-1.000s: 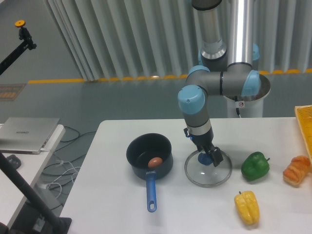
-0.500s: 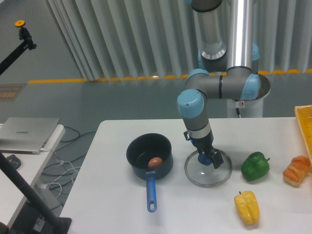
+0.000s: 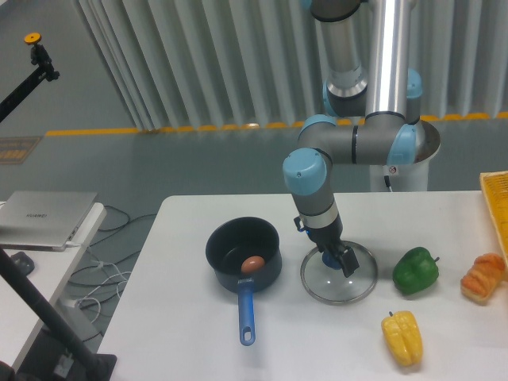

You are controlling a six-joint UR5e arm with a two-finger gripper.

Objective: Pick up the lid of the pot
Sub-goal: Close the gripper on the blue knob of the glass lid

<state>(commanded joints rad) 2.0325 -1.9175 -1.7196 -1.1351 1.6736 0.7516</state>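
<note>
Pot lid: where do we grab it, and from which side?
By the blue knob, coming straight down from above, fingers either side. The lid lies flat, knob up; its low rim looks like a poorer hold.

The spread gripper (image 3: 325,243) hangs at the knob (image 3: 329,259) of the lid (image 3: 333,292); a black pot (image 3: 228,281) stands nearer the bench's (image 3: 190,333) left edge.
</note>
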